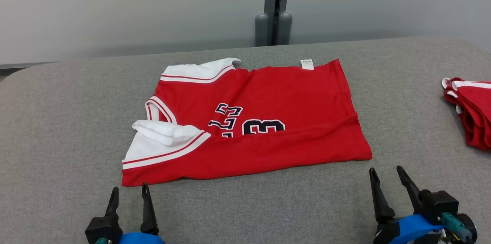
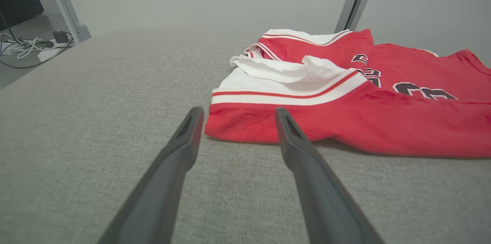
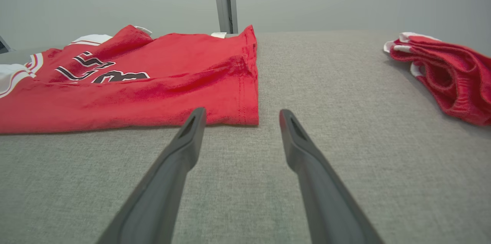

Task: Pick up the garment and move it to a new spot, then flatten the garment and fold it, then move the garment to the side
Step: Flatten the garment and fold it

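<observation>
I see the red jersey (image 1: 268,102) lying mostly flat on the grey worktop (image 1: 57,121). Its near long edge is folded up over the number print (image 1: 264,126), and the white sleeves (image 1: 165,140) are at its left end, the near one rumpled. Left hand (image 1: 129,186) sits just off the jersey's near-left corner, fingers spread, empty. Right hand (image 1: 385,168) sits just off the near-right corner, also spread and empty. Neither touches the cloth. A bunched second red garment (image 1: 472,113) lies well to the jersey's right. A grey post (image 1: 274,6) stands beyond its far edge.
</observation>
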Robot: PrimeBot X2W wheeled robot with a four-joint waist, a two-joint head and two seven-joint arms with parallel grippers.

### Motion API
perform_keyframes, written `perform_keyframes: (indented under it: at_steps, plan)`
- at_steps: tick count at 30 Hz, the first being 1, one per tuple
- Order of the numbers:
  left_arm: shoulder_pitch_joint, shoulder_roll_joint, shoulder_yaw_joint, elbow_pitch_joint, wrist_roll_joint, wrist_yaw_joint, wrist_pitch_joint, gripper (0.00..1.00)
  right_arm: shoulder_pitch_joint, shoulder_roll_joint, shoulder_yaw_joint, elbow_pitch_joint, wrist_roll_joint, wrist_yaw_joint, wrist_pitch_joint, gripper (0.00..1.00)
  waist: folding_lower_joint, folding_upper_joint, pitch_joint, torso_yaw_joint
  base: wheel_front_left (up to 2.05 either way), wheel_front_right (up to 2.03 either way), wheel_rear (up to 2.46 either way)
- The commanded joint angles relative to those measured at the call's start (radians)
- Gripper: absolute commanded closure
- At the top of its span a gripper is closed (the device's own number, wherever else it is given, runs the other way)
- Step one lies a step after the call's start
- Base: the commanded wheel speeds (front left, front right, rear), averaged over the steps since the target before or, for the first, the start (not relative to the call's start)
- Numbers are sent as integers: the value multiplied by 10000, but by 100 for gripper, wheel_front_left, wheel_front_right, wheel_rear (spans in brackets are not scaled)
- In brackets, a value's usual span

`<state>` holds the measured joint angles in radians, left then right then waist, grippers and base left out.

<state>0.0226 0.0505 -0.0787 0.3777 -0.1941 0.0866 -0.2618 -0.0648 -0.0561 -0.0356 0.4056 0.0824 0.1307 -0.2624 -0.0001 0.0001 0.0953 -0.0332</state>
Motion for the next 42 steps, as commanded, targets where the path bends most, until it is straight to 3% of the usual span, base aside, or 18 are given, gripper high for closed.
perform_keyframes:
  at_steps: [1,11,22,23,25,26,31,38,39,41,42]
  plan:
    - [-307,3,54,85,-135,-9,-40,0,-231,11,-21,-67,49,0,-29,0,1,-1,221,24,0,0,0]
    - [-1603,5,567,1342,-664,136,-40,0,-969,25,-28,-285,234,-1,-29,0,1,-1,1276,-35,0,0,0]
    - [-2347,-11,179,2969,-1068,-262,34,0,-1648,9,-64,-70,374,-1,-29,0,1,-1,1692,8,0,0,0]
    - [-2392,-18,107,3110,-1121,-287,54,24,-1736,10,-106,41,385,-1,-28,0,1,-1,1717,21,0,0,0]
    - [-2456,-31,-3,3321,-1197,-348,66,92,-1888,11,-235,308,413,-1,-29,0,1,-1,1759,54,0,0,0]
    - [-2475,-43,-97,3437,-1244,-378,71,100,-1991,12,-311,431,409,-1,-29,0,1,-1,1785,77,0,0,0]
    - [-2552,-49,-306,3608,-1311,-414,91,100,-2386,31,-553,1422,285,0,-29,0,1,-1,1887,198,0,0,0]
    - [-2644,-34,-533,3244,-1167,-455,88,100,-2936,43,-357,2658,1013,0,-5,0,1,-1,2056,375,0,0,0]
    - [-2638,-36,-547,3182,-1159,-455,87,100,-2968,52,-251,2888,1117,0,-2,7,1,-1,2068,394,0,0,0]
    - [-2615,-40,-603,3046,-1114,-468,65,100,-3015,83,-57,3345,1349,0,38,91,1,-1,2079,421,0,0,0]
    - [-2606,-45,-629,2967,-1118,-484,62,100,-3036,108,64,3485,1441,3,63,100,1,-1,2080,432,0,0,0]
